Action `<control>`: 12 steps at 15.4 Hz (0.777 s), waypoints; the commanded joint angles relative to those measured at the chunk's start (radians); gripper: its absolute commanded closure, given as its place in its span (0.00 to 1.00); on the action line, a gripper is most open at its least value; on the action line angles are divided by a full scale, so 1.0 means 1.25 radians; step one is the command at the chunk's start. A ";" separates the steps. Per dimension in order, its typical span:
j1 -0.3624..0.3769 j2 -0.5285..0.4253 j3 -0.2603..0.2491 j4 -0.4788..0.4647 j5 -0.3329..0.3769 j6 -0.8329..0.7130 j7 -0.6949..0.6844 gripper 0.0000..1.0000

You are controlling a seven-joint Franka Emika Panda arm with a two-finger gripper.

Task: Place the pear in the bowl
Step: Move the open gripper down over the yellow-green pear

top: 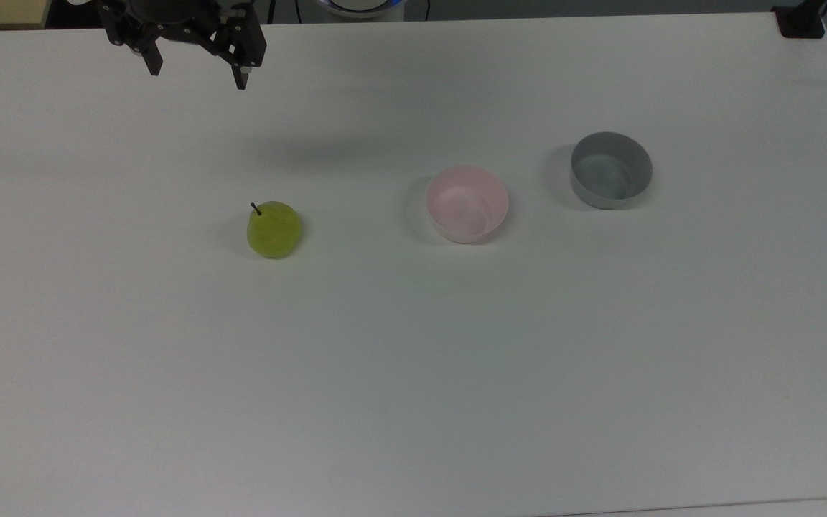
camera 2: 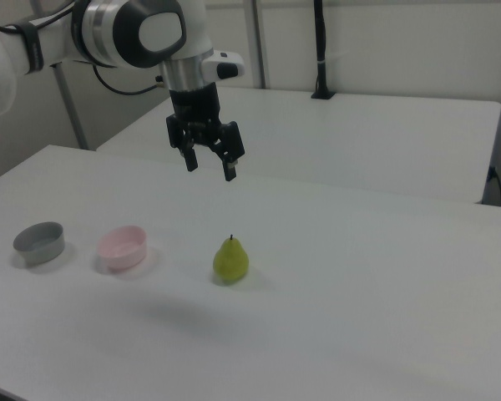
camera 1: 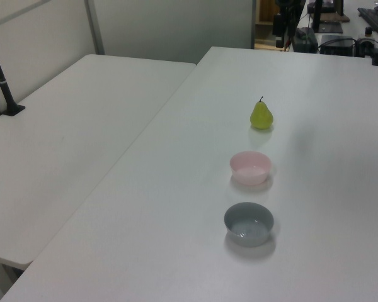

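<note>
On the tabletop (camera 2: 384, 251) the pear (camera 2: 231, 261) stood upright, stem up; overhead, the hand (camera 2: 210, 163) hung pointing down, fingers spread, empty.

light: bright, even | shadows: soft, faint | focus: slightly soft | glare: none

I am seeing the pear (top: 274, 231) sitting on the desk (top: 413, 373), the bowl (top: 466, 203) at its right in the top view. The grey bowl (top: 611, 169) is sitting farther right. The claw (top: 197, 73) is hanging above the desk, behind the pear.
</note>
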 commanded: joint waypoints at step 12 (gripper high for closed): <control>0.003 -0.001 0.002 -0.012 0.023 -0.009 0.004 0.00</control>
